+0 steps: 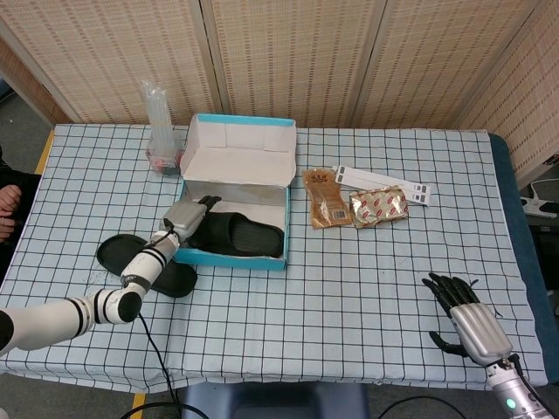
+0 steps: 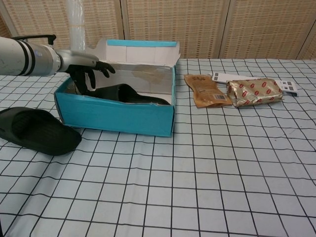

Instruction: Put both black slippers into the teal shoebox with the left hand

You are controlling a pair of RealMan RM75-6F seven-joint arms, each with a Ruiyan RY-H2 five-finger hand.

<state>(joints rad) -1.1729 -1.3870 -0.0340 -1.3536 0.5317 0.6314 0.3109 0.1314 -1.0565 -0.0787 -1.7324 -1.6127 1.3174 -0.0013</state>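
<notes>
The teal shoebox point(image 1: 281, 229) point(image 2: 116, 114) stands open at the table's left, its white lid tipped back. One black slipper point(image 1: 243, 235) point(image 2: 124, 93) lies inside it. The other black slipper point(image 1: 113, 252) point(image 2: 35, 130) lies on the cloth left of the box, partly hidden by my left arm in the head view. My left hand point(image 1: 184, 218) point(image 2: 85, 67) hovers over the box's left end with fingers apart and pointing down, holding nothing. My right hand point(image 1: 466, 315) hovers empty near the table's front right corner, fingers apart; the chest view does not show it.
A clear plastic bag point(image 1: 160, 131) stands behind the box at the left. A brown pouch point(image 1: 326, 199) point(image 2: 204, 90), a red-and-gold packet point(image 1: 378, 208) point(image 2: 254, 92) and a white strip point(image 1: 382, 182) lie to the right of the box.
</notes>
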